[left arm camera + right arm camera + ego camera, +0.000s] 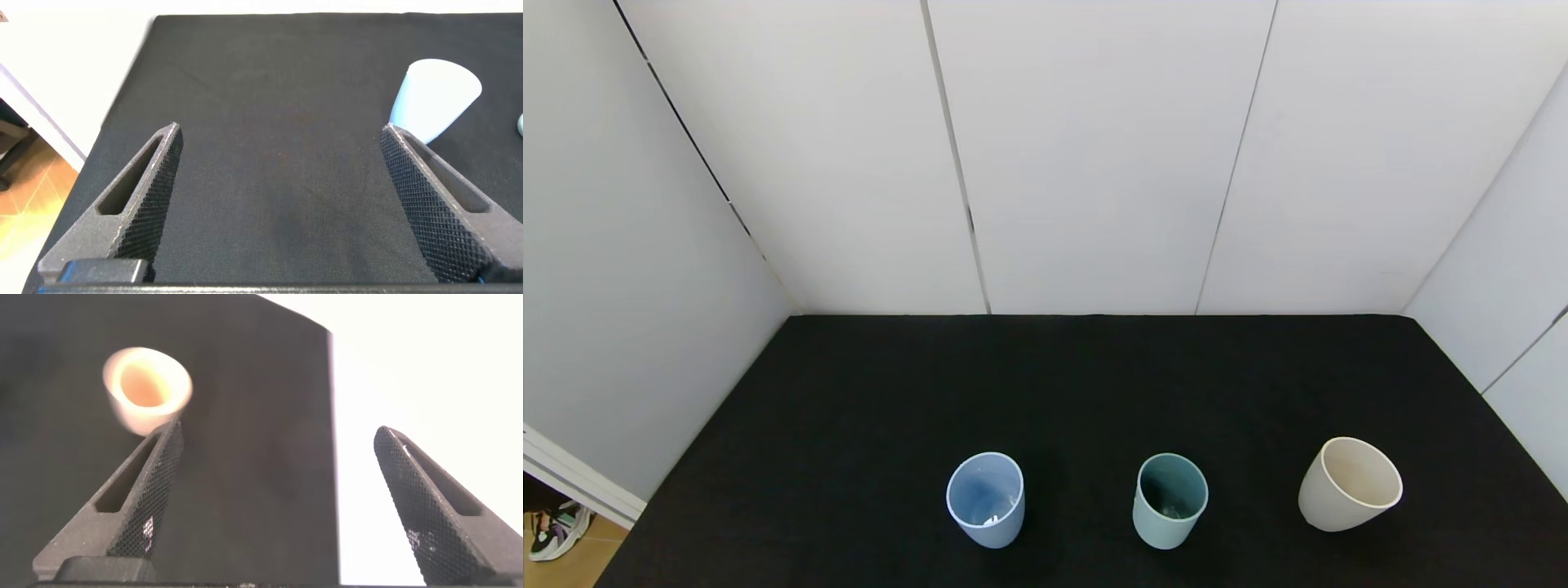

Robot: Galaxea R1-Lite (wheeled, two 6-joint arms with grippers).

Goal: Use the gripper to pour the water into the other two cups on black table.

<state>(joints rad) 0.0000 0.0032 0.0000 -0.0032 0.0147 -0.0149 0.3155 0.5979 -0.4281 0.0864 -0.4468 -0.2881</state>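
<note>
You have three cups standing upright, mouths up, in a row along the near edge of the black table (1045,384): the light blue cup (986,499) on the left, the teal cup (1170,500) in the middle, the cream cup (1349,483) on the right. A faint glint sits in the blue cup's bottom.

Your left gripper (278,192) is spread wide, holding nothing, above bare table with the blue cup (433,100) beside one finger. Your right gripper (278,490) is equally wide and empty, near the cream cup (147,388).

Only the wrist views show the grippers; the head view shows neither arm.
</note>
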